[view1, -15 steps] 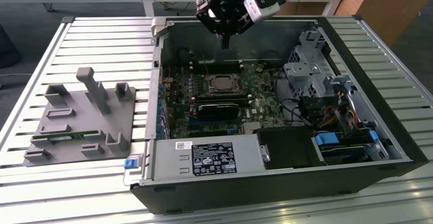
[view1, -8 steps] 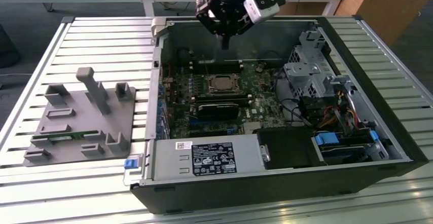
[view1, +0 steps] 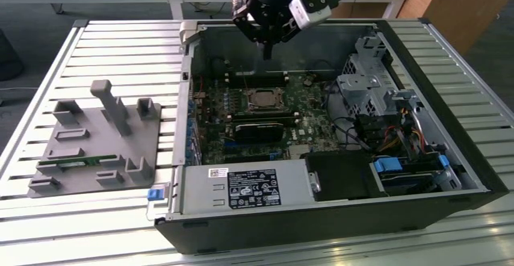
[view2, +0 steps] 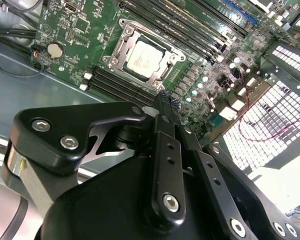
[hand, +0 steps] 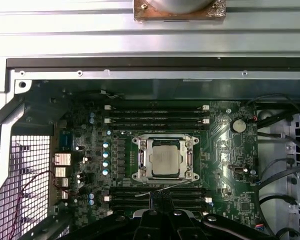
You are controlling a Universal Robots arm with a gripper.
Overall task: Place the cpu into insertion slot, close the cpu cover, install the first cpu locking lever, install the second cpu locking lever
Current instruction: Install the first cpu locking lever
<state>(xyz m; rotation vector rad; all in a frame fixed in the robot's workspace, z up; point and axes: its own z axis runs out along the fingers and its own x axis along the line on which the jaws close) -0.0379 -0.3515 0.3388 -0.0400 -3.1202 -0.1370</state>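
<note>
In the first wrist view one cpu [hand: 166, 161] sits flat in the one insertion slot [hand: 195, 175]; one cpu cover [hand: 149, 161] lies down around it, the silvery top showing through its window; two banks of long black memory slots [hand: 155, 114] flank the socket on opposite sides; one thin silver rod [hand: 162, 188] slants just beside the frame, latched or not I cannot tell; the gripper [hand: 160, 196] hangs apart from the socket, fingers pressed together on nothing, its black body hiding part of one bank; one coin cell [hand: 237, 125] lies near.

In the second wrist view the cpu [view2: 144, 59] and cpu cover [view2: 119, 47] lie beyond the pinched fingertips [view2: 162, 98]; the gripper's body hides the nearer board.

In the exterior view the gripper [view1: 268, 52] hangs over the open computer case [view1: 321, 224], above and apart from the cpu [view1: 262, 100]; on the exterior view's left one grey fixture [view1: 80, 127] rests on the slatted table [view1: 120, 43], one green memory stick [view1: 80, 160] lying in it.
</note>
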